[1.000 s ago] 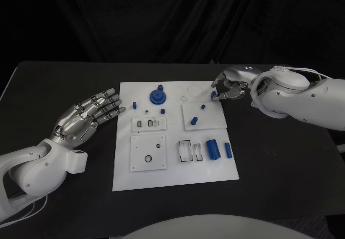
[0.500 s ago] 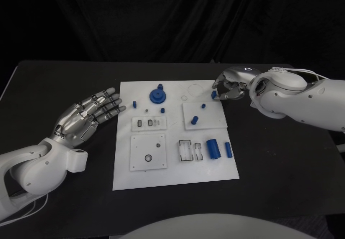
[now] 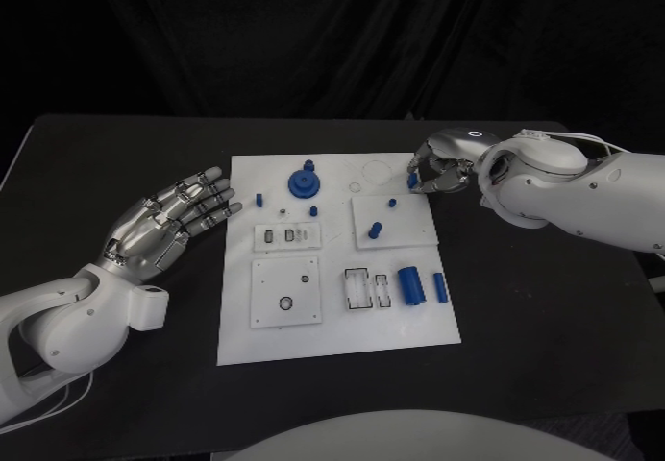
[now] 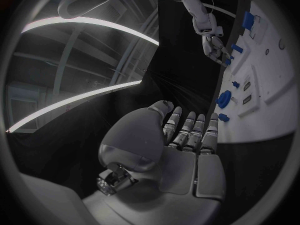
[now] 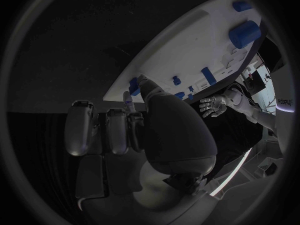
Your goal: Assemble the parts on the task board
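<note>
Board lies mid-table, bare black table all around. Right hand at its far right edge pinches a small blue part (fingers curled). Left hand beside the left edge, fingers spread, holding nothing.

White flat rectangular task board at frame centre, carrying small blue plastic parts.
A blue round gear-like part stands upper centre; two blue cylinders lie lower right.

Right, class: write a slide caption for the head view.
Right hand at the task board's far right corner; left hand open beside it.
</note>
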